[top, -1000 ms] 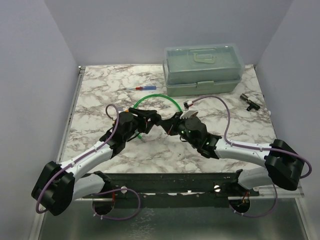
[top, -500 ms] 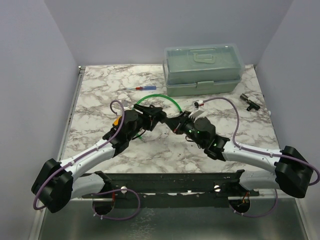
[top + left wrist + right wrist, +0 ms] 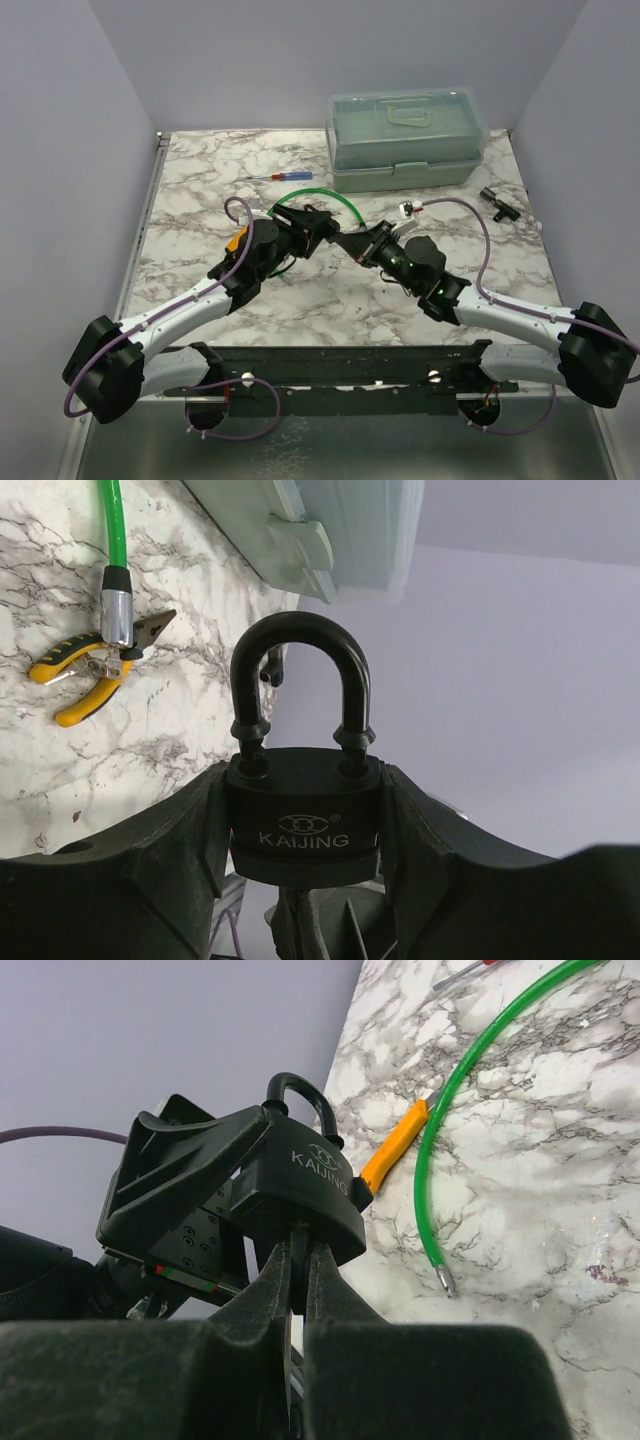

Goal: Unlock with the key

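Note:
My left gripper (image 3: pixel 305 815) is shut on the body of a black padlock (image 3: pixel 305 820) marked KAIJING, with its shackle popped up and pointing away. In the top view the left gripper (image 3: pixel 312 228) holds it above the table's middle, facing my right gripper (image 3: pixel 350 243). In the right wrist view my right gripper (image 3: pixel 298 1245) is shut on the key (image 3: pixel 298 1265). Only a dark sliver of the key shows between the fingers, pressed up against the underside of the padlock (image 3: pixel 300 1185). The blade is hidden.
A green toolbox (image 3: pixel 405 140) stands at the back. A green cable (image 3: pixel 322 194) loops on the marble table (image 3: pixel 200 190) behind the grippers. Yellow-handled pliers (image 3: pixel 85 670) lie beside the cable's end. A red-and-blue screwdriver (image 3: pixel 275 177) and a small black part (image 3: pixel 497 203) lie farther out.
Both grippers have moved together a little away from the bases, still meeting at the padlock. The right arm has stretched out and its elbow has swung right.

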You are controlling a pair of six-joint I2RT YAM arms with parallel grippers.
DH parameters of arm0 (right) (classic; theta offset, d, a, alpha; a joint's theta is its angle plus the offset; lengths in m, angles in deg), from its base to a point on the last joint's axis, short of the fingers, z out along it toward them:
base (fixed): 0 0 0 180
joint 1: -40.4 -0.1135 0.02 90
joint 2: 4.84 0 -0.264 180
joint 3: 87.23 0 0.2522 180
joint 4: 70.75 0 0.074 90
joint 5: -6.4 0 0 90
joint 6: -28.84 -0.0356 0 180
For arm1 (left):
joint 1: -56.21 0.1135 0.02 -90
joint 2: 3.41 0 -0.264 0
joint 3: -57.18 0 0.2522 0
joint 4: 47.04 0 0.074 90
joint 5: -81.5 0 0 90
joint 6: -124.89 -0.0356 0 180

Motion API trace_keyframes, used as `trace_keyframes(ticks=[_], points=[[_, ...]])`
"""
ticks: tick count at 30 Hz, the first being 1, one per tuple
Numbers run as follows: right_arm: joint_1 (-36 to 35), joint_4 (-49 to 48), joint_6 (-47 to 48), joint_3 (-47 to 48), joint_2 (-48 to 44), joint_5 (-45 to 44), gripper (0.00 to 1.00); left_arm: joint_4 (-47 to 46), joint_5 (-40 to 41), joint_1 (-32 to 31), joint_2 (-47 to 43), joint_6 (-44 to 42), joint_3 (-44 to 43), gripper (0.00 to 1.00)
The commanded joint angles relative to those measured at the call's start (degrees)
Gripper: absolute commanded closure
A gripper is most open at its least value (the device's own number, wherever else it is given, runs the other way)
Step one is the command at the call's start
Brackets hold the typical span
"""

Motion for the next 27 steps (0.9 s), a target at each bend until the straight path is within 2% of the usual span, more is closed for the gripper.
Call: trace_keyframes(ticks=[1, 7, 11, 13, 14, 17, 23, 25, 27], points=[[0.9, -9.1, -5.6, -1.3, 0.2, 5.8, 1.00, -8.8, -14.4, -5.7, -1.8, -2.7, -2.1, 1.00], [3.0, -9.6, -10.0, -2.2, -0.6, 11.9, 1.00, -11.2, -13.0, -5.9, -3.7, -4.6, 0.2, 1.00], [3.1, -2.1, -6.1, -0.7, -1.9, 11.5, 1.00, -11.0, -10.7, -5.8, -5.4, -4.8, 2.1, 1.00], [3.1, 1.7, -3.7, -0.2, -2.6, 11.8, 0.96, -9.9, -9.5, -5.9, -6.3, -4.5, 2.9, 1.00], [3.1, 3.1, -2.2, 0.1, -3.1, 12.0, 0.93, -9.1, -8.9, -5.9, -6.7, -4.4, 3.2, 1.00], [3.1, 7.5, 4.1, 1.0, -5.2, 14.4, 0.75, -6.6, -6.8, -5.7, -7.9, -4.3, 3.7, 1.00], [3.1, 22.7, 22.2, 7.3, -8.1, 19.6, 0.31, 4.2, -2.5, -5.6, -8.9, -5.6, 1.1, 1.00], [3.1, 28.3, 27.3, 9.6, -8.5, 20.2, 0.22, 5.9, -1.6, -5.6, -8.8, -6.0, 0.4, 1.00], [3.1, 33.0, 31.3, 11.5, -8.8, 20.9, 0.20, 7.2, -1.2, -5.6, -8.5, -6.3, 0.0, 1.00]])
